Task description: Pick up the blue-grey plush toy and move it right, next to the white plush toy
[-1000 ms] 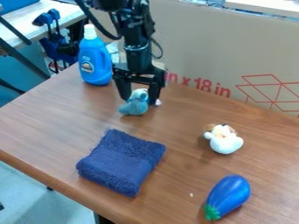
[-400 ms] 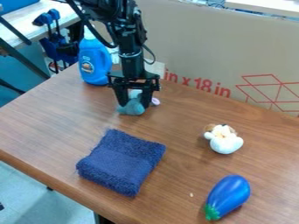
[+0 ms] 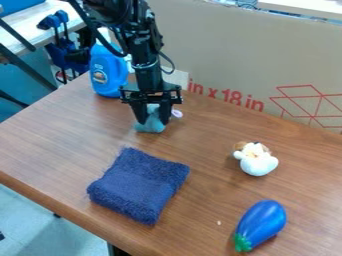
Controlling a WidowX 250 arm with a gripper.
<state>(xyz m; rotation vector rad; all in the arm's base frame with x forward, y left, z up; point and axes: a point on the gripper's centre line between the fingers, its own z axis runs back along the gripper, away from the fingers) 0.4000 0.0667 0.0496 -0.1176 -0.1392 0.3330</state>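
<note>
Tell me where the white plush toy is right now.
In the camera view, the white plush toy sits on the right side of the table, above the blue eggplant and to the right of the folded navy towel.

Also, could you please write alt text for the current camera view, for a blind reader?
A black robot gripper has its jaws closed around a small teal toy on a brown table. Nearer the camera lie a folded dark blue towel, a white toy and a blue toy eggplant; a blue bottle stands at the back left.
</note>
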